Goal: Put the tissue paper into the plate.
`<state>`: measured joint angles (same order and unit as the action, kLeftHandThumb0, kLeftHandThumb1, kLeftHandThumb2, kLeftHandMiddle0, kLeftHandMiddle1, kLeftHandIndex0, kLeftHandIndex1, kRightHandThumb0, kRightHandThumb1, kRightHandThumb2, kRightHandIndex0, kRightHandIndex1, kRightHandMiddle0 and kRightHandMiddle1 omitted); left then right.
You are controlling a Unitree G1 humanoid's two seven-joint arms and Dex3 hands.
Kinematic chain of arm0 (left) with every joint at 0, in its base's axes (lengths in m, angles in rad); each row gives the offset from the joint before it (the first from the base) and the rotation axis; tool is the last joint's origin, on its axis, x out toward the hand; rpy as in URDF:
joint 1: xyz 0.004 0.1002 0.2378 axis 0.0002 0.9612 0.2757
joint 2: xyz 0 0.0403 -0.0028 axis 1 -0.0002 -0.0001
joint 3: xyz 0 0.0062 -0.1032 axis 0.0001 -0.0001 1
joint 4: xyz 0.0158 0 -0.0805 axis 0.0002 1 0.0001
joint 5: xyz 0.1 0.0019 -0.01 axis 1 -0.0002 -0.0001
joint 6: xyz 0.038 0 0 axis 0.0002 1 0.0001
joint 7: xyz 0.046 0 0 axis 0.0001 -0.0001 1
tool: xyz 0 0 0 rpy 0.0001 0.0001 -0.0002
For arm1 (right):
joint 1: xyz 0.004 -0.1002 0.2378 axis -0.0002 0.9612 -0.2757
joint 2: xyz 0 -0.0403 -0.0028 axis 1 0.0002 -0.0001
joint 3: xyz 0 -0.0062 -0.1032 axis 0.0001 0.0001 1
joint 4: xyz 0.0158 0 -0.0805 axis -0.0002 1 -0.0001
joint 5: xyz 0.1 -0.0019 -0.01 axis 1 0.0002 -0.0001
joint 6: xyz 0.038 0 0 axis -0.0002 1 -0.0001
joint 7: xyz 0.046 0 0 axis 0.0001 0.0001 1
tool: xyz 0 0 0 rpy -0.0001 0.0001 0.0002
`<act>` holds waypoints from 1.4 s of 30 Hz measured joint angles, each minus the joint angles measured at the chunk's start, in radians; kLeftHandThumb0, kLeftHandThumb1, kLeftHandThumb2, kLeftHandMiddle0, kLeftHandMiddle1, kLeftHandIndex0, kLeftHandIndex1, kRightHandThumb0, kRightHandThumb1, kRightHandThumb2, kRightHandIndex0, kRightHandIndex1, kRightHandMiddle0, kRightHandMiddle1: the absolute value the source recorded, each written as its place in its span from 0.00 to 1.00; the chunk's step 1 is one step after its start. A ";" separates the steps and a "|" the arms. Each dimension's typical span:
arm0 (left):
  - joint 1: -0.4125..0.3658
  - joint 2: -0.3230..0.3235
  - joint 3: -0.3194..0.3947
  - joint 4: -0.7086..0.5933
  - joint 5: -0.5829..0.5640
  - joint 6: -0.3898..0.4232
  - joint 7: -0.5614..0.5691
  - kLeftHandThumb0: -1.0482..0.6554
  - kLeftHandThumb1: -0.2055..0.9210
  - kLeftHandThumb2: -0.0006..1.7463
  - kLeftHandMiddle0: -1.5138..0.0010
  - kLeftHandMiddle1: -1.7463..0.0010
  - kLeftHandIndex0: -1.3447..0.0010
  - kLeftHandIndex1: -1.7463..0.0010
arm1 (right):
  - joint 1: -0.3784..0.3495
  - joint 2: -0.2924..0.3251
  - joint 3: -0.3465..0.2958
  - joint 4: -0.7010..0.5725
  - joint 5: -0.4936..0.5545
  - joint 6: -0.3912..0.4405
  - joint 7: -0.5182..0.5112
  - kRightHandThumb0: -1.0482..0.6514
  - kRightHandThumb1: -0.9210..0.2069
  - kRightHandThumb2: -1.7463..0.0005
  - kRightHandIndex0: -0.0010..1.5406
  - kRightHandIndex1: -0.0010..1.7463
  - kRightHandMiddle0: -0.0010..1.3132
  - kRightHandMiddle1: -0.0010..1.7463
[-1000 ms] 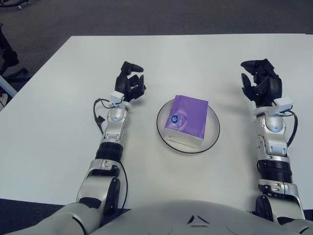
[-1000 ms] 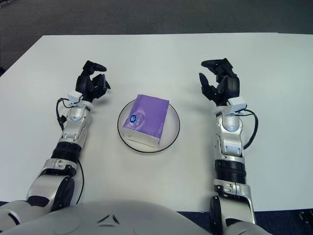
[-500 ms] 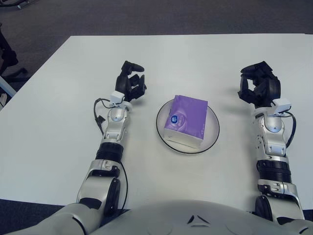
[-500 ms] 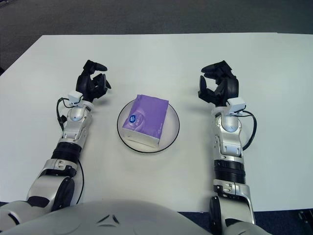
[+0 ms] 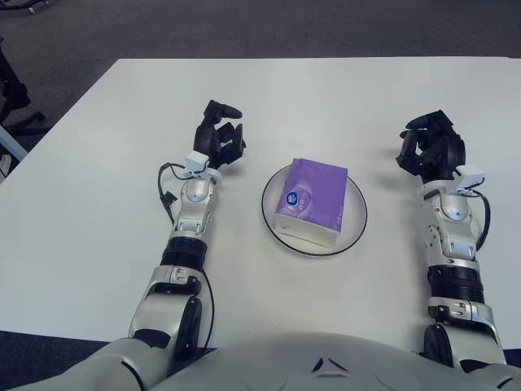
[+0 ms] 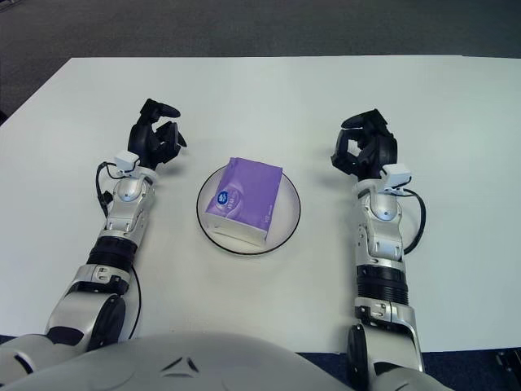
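Tissue paper [image 5: 311, 201] already sits inside the plate [image 5: 353, 232], a purple box lying flat on the dish with its near white side just inside the black rim, so you can judge the placing as done. Nothing about the box looks tilted or hanging over the edge.

Your arms run up from the near table edge on both sides of the plate, each apart from it. The left hand [image 5: 218, 141] is just beside the plate's left rim, fingers curled loosely around nothing. The right hand [image 5: 430, 150] is farther out on the other side, well clear of the rim, its fingers drawn in toward a fist and also holding nothing.

What is left, as far as you can tell, is only to pull back or park. You have bare white table [image 5: 326, 98] all around: open room between each hand and the plate, and a wide stretch beyond the hands up to the far edge, where dark floor begins. The left table edge slants well away from your left elbow, so you have room if you swing outward.
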<state>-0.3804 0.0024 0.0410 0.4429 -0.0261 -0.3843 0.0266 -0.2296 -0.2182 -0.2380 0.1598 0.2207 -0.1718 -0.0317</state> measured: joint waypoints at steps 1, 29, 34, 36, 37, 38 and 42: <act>0.000 0.000 0.000 0.000 0.000 0.000 0.000 0.40 0.85 0.43 0.45 0.00 0.77 0.00 | -0.003 -0.001 0.000 0.009 -0.002 -0.009 0.004 0.51 0.31 0.43 0.39 1.00 0.26 0.99; 0.000 -0.015 -0.008 -0.010 0.004 0.000 0.004 0.40 0.84 0.44 0.45 0.00 0.77 0.00 | -0.009 -0.030 0.032 0.060 -0.036 0.004 0.108 0.40 0.15 0.57 0.48 1.00 0.23 1.00; 0.000 -0.015 -0.008 -0.010 0.005 0.000 0.004 0.40 0.83 0.44 0.45 0.00 0.77 0.00 | -0.008 -0.032 0.032 0.060 -0.036 0.008 0.128 0.40 0.15 0.58 0.48 1.00 0.23 1.00; 0.000 -0.015 -0.009 -0.010 0.005 0.000 0.004 0.40 0.83 0.44 0.45 0.00 0.76 0.00 | -0.008 -0.033 0.032 0.061 -0.036 0.010 0.136 0.40 0.15 0.58 0.48 1.00 0.23 1.00; 0.000 -0.015 -0.008 -0.010 0.005 0.000 0.004 0.40 0.83 0.44 0.45 0.00 0.76 0.00 | -0.008 -0.033 0.032 0.061 -0.036 0.011 0.139 0.40 0.15 0.58 0.48 1.00 0.23 1.00; 0.000 -0.015 -0.009 -0.010 0.005 0.000 0.004 0.40 0.83 0.44 0.45 0.00 0.76 0.00 | -0.009 -0.033 0.032 0.062 -0.036 0.012 0.142 0.40 0.15 0.58 0.48 1.00 0.23 1.00; 0.000 -0.015 -0.009 -0.009 0.006 0.000 0.004 0.40 0.83 0.44 0.45 0.00 0.76 0.00 | -0.010 -0.033 0.032 0.065 -0.036 0.016 0.150 0.40 0.15 0.58 0.48 1.00 0.23 1.00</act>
<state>-0.3802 -0.0123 0.0325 0.4337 -0.0199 -0.3848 0.0306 -0.2398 -0.2514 -0.2064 0.2246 0.1850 -0.1556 0.1187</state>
